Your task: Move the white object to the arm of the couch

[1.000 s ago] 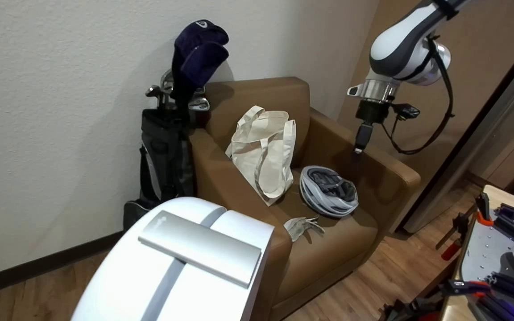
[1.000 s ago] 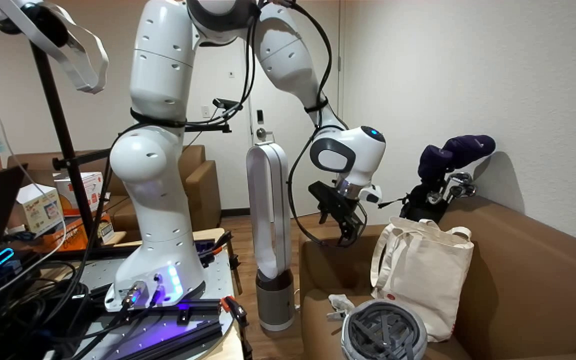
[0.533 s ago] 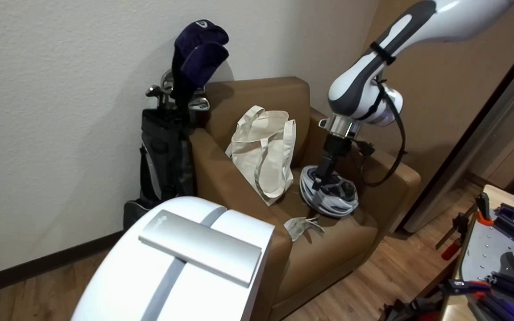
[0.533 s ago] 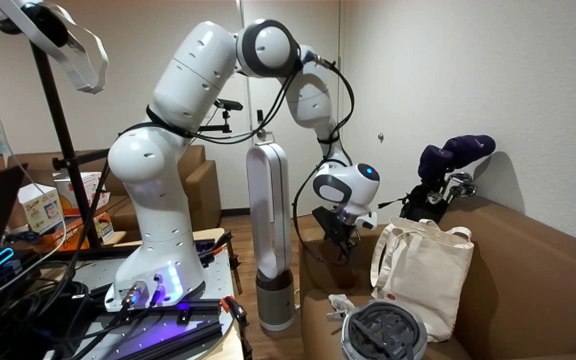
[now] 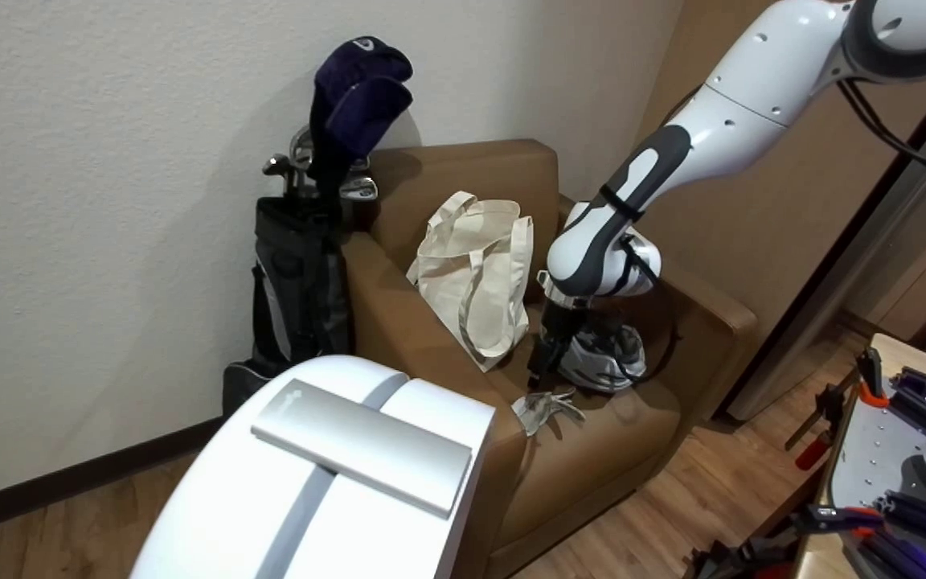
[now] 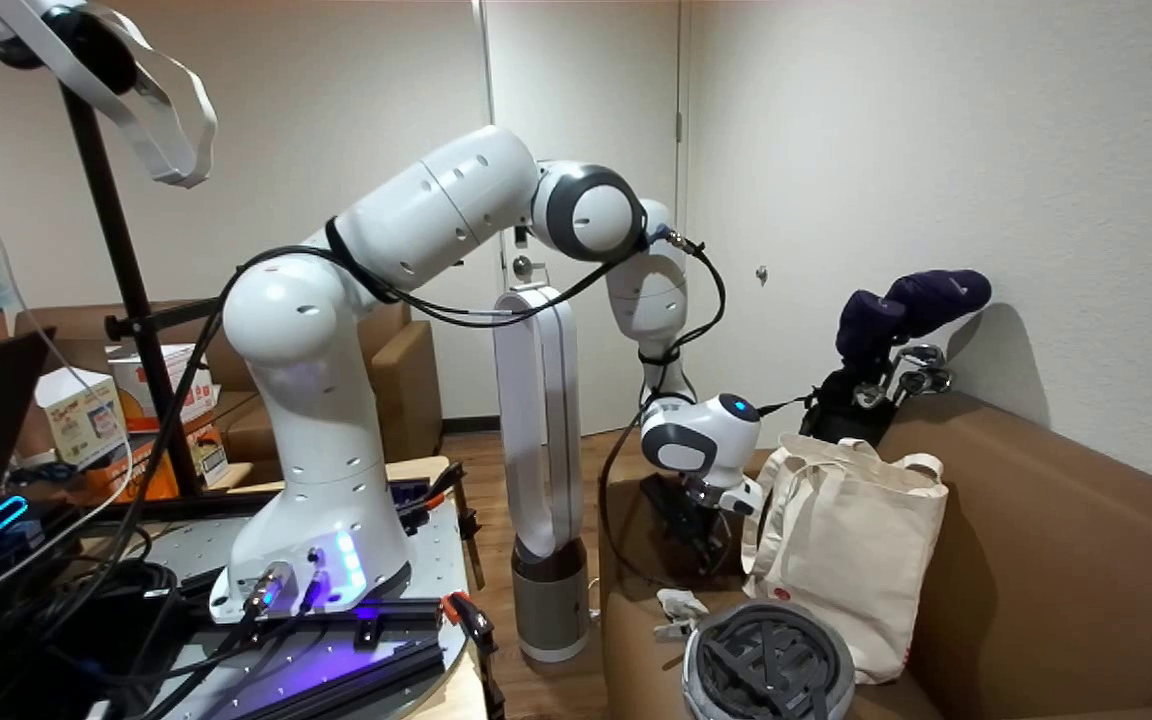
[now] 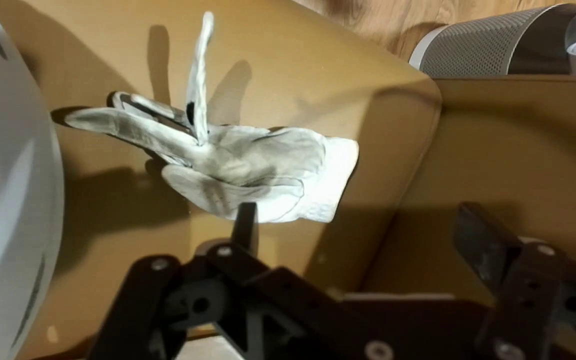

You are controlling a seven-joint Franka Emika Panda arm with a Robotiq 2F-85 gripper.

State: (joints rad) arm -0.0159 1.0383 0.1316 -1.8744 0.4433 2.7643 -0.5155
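Observation:
The white object looks like a white glove with grey palm; it lies on the couch seat near one arm, in both exterior views (image 5: 542, 412) (image 6: 680, 606) and in the wrist view (image 7: 268, 160). My gripper points down just above and beside it, on the tote-bag side (image 5: 535, 381) (image 6: 710, 562). In the wrist view the gripper (image 7: 358, 215) is open with nothing between its fingers; the left finger overlaps the glove's lower edge and the right finger is over the couch arm side. The couch arm (image 5: 403, 314) shows in the wrist view (image 7: 513, 150) right of the glove.
A grey-white bike helmet (image 5: 604, 366) (image 6: 771, 655) sits on the seat beside the glove. A cream tote bag (image 5: 471, 281) (image 6: 846, 540) leans on the backrest. A tall fan (image 6: 546, 480) stands beyond the arm. A golf bag (image 5: 302, 281) stands behind the couch.
My arm has come down and across, from above the far couch arm past the helmet to just above the glove. The glove, helmet and bag have not moved.

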